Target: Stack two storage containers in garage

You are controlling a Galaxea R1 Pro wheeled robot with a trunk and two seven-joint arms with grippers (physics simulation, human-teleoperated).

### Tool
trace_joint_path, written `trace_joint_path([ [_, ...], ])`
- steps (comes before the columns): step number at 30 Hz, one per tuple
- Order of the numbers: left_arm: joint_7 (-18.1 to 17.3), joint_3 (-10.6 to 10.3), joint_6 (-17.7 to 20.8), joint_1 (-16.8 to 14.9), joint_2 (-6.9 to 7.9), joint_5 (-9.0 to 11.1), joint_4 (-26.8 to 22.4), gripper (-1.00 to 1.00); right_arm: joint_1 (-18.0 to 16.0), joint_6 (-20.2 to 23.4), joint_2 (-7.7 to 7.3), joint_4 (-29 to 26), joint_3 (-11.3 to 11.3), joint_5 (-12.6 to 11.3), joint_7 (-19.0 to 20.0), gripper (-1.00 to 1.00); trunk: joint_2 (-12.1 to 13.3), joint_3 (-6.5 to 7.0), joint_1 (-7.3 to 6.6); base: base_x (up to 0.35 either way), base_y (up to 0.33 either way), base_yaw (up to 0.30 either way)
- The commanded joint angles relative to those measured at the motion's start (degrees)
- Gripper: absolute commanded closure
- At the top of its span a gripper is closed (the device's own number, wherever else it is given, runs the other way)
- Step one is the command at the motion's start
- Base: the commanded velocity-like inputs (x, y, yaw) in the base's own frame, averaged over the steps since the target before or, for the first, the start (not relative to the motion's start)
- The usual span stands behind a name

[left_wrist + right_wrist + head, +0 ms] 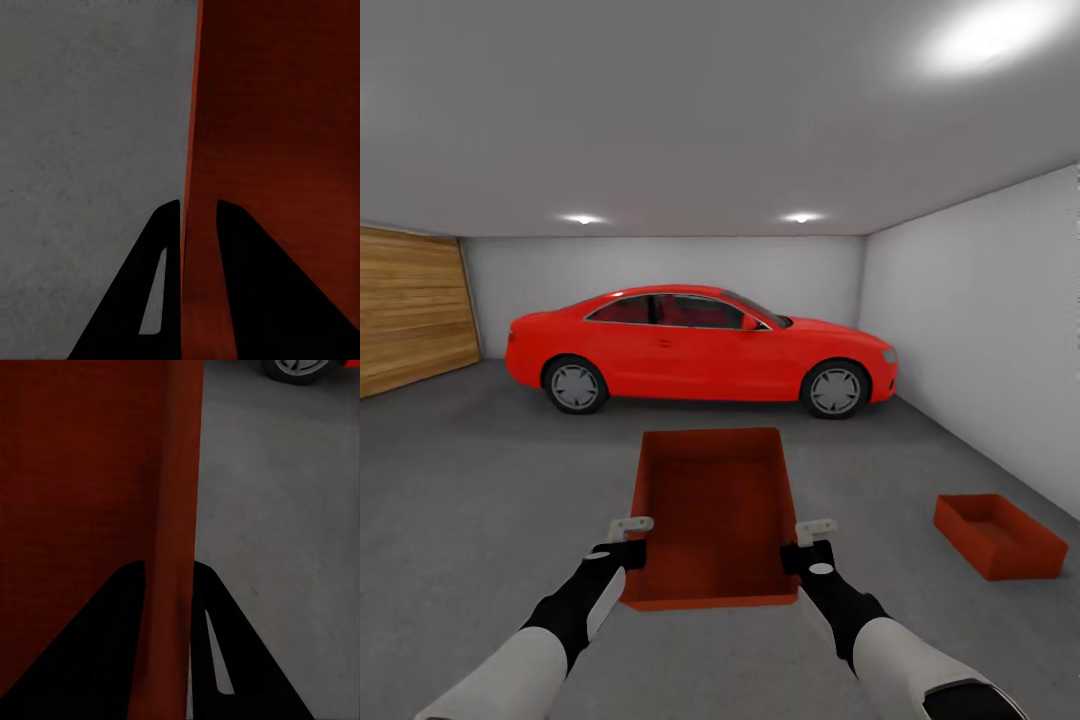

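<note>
Both the left gripper [628, 540] and the right gripper [810, 542] pinch the carried bin's [715, 515] side walls; a misaligned release over the floor bin [998, 535], right of it, risks a skewed stack.

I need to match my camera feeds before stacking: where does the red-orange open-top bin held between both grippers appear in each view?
Head view: held red-orange open-top bin at lower centre, in front of the red car.
Left wrist view: its wall between the left gripper fingers.
Right wrist view: its wall between the right gripper fingers.
Shared landmark: grey concrete floor.
</note>
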Motion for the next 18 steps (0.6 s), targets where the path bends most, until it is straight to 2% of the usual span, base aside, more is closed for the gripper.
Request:
trace_joint_path([
  [1,0.85,0.15,0.02,-0.04,0.09,-0.54,-1.32,1.00,-0.02,0.12,-0.01,0.22,-0.92,0.17,-0.94,1.00,-0.05,-0.06,0.05,0.322,-0.030,-0.160],
  [18,0.86,0.15,0.02,-0.01,0.09,-0.53,-1.32,1.00,-0.02,0.19,0.04,0.22,-0.89,0.14,-1.43,1.00,-0.05,-0.06,0.05,0.322,-0.003,-0.247],
])
